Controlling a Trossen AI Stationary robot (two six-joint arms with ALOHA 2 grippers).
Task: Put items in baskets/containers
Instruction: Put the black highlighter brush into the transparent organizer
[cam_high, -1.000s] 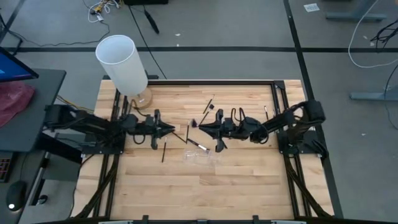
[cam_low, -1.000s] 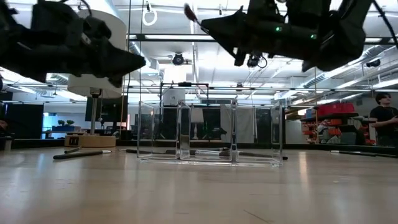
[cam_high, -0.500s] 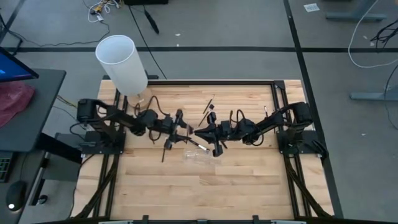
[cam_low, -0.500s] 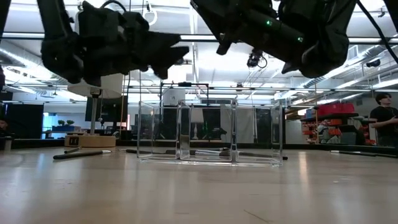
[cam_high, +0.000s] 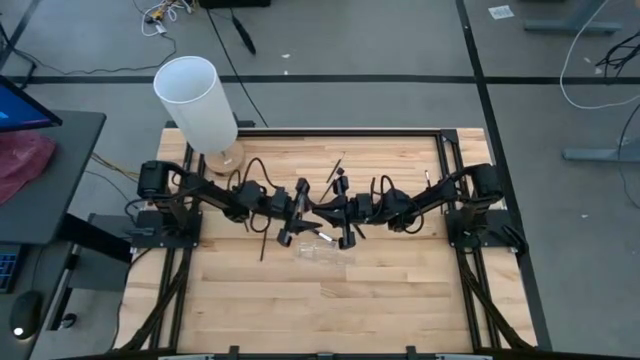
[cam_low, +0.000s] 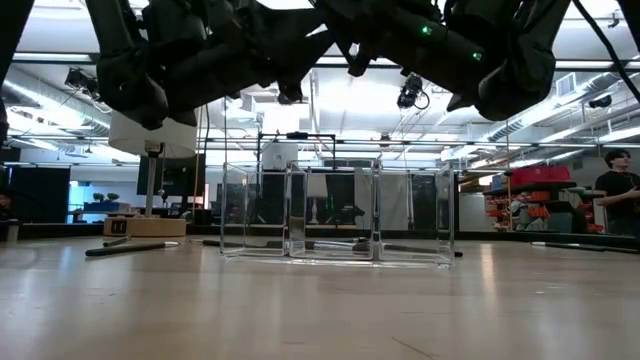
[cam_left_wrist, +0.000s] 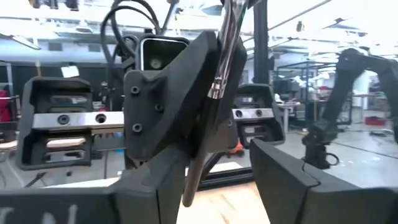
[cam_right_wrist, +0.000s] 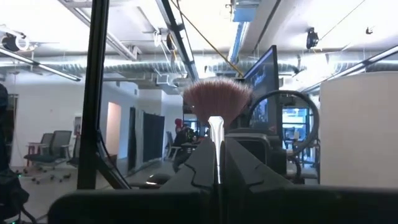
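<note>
Two grippers meet above my clear plastic holder, which stands mid-table with see-through walls and no writing I can read. My right gripper is pinched tight on a fan brush with a silver neck and pinkish bristles standing up. My left gripper has its fingers spread apart around that brush's thin dark handle.
</note>
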